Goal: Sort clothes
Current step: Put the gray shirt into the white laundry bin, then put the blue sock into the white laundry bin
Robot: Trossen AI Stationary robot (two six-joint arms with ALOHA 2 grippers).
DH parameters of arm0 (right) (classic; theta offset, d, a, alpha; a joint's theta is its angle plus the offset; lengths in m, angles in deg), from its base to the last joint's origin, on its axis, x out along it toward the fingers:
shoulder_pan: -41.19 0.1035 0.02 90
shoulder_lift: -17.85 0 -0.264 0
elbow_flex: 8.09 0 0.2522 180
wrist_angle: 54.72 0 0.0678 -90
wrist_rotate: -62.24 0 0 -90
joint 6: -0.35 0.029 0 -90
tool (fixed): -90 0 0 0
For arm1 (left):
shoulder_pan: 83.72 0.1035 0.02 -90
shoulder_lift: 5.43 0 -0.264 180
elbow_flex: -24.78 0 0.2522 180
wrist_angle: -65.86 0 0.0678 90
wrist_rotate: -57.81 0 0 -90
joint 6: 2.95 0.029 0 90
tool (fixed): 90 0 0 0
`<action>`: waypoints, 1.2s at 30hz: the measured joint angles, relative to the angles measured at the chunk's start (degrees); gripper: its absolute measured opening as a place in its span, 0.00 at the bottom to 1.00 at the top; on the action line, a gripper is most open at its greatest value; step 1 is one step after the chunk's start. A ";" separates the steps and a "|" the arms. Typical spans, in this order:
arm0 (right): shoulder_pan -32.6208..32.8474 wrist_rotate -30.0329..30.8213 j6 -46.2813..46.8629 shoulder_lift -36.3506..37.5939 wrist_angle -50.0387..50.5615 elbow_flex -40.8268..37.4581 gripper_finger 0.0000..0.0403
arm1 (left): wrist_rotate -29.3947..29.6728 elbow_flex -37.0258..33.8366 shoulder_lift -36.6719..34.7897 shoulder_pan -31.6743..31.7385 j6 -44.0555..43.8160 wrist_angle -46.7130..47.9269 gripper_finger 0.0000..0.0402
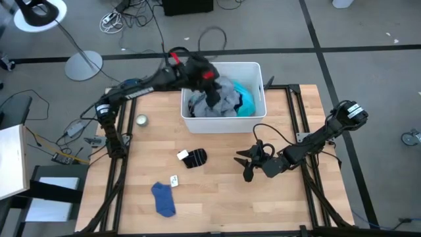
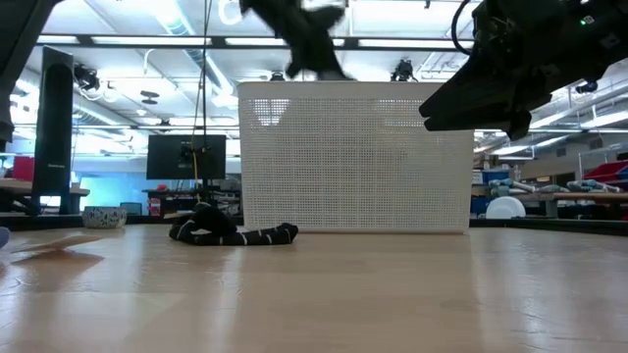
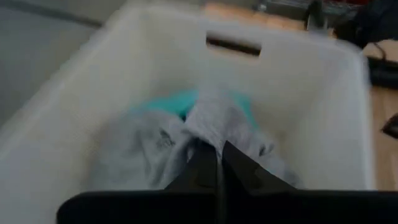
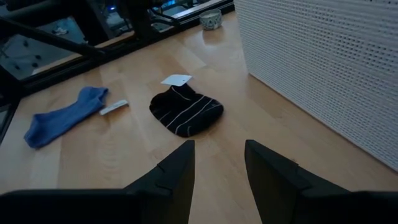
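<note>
No text, label, brand, number or sign can be read in any of the views. A small white tag (image 4: 176, 79) lies at the edge of the dark striped garment (image 4: 186, 113), and a second small white tag (image 4: 114, 107) lies just beside the blue piece (image 4: 62, 116), but the first shows blank and the second has only unreadable dark marks. A faint mark sits on the grey garment (image 3: 146, 152) in the white bin (image 3: 323, 93), too blurred to make out.
</note>
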 joint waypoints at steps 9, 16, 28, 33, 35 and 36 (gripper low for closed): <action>0.00 -0.08 -0.09 0.00 0.01 -0.02 0.35 | -0.15 -18.78 0.05 1.79 -11.56 -11.46 0.14; 0.00 -0.08 -0.12 0.00 0.01 -0.02 0.35 | -4.58 -20.38 0.01 2.31 -11.13 -3.66 0.38; 0.00 -0.37 0.37 0.00 -0.02 -0.02 0.35 | -7.48 3.00 -2.14 -1.54 -5.73 23.29 0.48; 0.02 -0.52 0.39 0.00 -0.26 -0.02 0.35 | -7.79 5.97 -9.83 -7.30 -4.23 22.14 0.48; 0.00 -0.54 0.37 0.00 -0.52 -0.02 0.35 | -4.75 5.93 -13.80 -9.96 -3.79 21.78 0.48; 0.01 -0.54 0.34 0.00 -0.53 -0.02 0.35 | -2.50 5.93 -15.50 -11.45 -3.84 21.92 0.48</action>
